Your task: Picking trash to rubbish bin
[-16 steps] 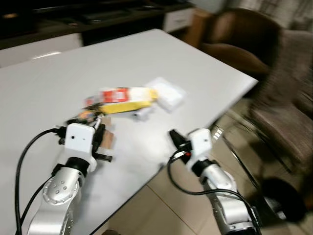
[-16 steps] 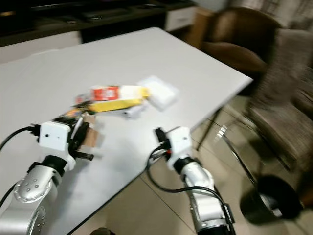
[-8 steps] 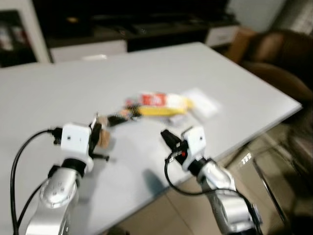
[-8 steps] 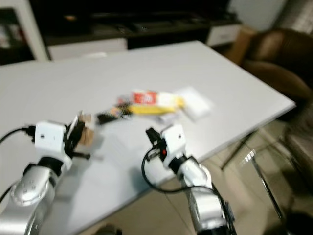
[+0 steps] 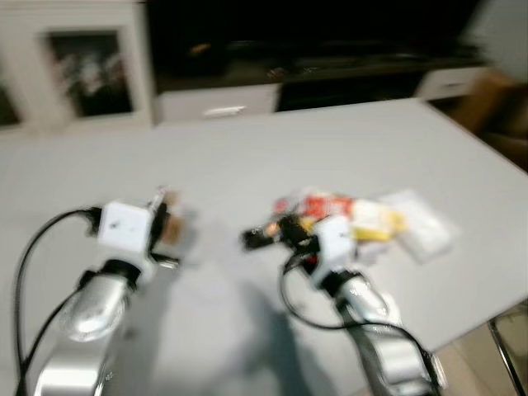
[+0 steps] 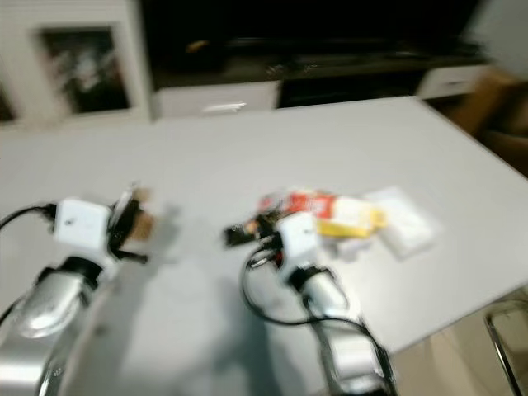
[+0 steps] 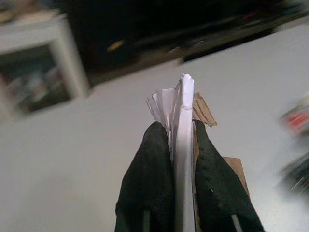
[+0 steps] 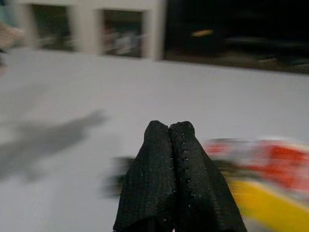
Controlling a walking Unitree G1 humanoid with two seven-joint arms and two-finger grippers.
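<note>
While the head views are blurred, I can read the left pincer (image 7: 179, 145) clamped on a flat scrap of white paper and brown cardboard (image 7: 185, 104), held upright between its two black fingers (image 7: 152, 166) above the pale grey counter (image 5: 247, 157). In the left eye view the same scrap (image 5: 169, 224) sits at the front of the white wrist housing, on the robot's left side and clear of the counter surface. The right pincer (image 8: 169, 133) has its fingers pressed together with nothing between them; it hangs over the counter just beside a loose pile of trash: a red and yellow snack wrapper (image 5: 351, 216), a dark wrapper (image 5: 262, 237) next to it, and a clear plastic packet (image 5: 421, 224) at the far right end of the pile. All three lie on the counter, well apart from the left pincer. Behind the counter I see a white cabinet (image 5: 74, 66) and a dark recess.
</note>
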